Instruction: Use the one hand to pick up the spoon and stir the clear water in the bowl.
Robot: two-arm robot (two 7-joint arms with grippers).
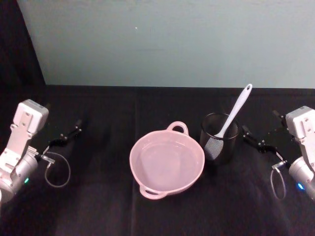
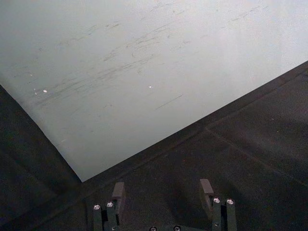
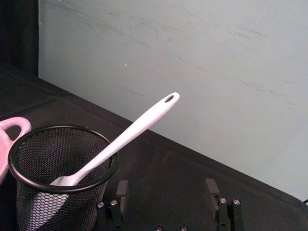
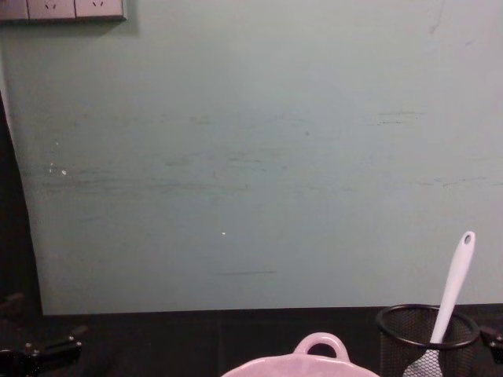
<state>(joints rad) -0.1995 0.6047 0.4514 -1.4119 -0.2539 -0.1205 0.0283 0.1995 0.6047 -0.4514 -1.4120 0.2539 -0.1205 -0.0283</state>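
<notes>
Bowl (image 1: 138, 152), pink, qty 1, sits nearest at centre of table (image 1: 98, 211). It has one loop handle at the far rim and one at the near rim, w/ clear water inside lying flat. Spoon (image 1: 236, 110), white, qty 1, is not in the bowl: it stands head-down in mesh cup (image 1: 229, 152), qty 1, black wire, just beside the bowl on its right and a little farther back; touching or apart, cannot tell. The handle leans up and away over the cup's rim, hole at its tip, w/ no gripper on it. Grippers, qty 2. Left gripper (image 2: 162, 190) is low over the table at far left, well apart from the bowl, fingers spread wide, empty. Right gripper (image 3: 166, 186) is low at right, near the mesh cup and facing it, fingers spread wide, empty. Grey cable loop (image 1: 58, 171) hangs by the left arm, a second by the right arm. Surface is black matte cloth. Behind the table is a pale grey-green wall (image 1: 162, 44), scuffed, w/ a dark drape (image 1: 19, 44) at left and white socket plates (image 4: 63, 8) high at left in the chest view. Obstructions: the cup's mesh and rim enclose the spoon's head; from the right wrist view the cup stands between gripper and bowl.
</notes>
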